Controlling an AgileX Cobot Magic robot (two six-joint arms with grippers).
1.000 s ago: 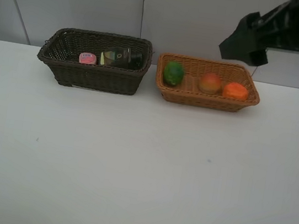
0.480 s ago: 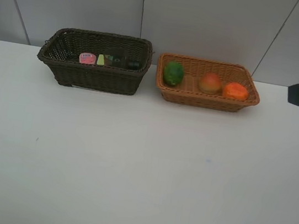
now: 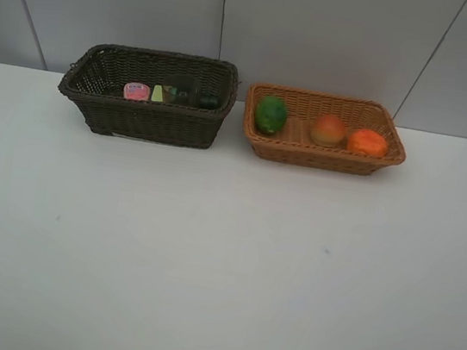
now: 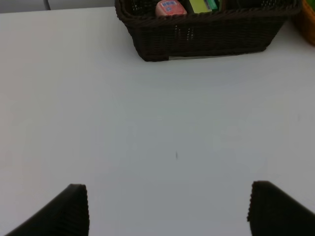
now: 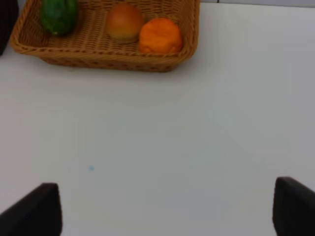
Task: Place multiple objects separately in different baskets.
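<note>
Wrist views, left tool [image 4: 167,209] released, right tool [image 5: 167,206] released, both empty above table [image 3: 220,269].

No legible txt; pink bottle [image 4: 170,8] print too blurry.

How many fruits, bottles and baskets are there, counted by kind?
Fruits: 3, the green fruit, the red-orange fruit and the orange.
Bottles: 2, the pink bottle and the black green-labelled bottle.
Baskets: 2, the dark brown basket and the tan basket.
Total: 7.
</note>
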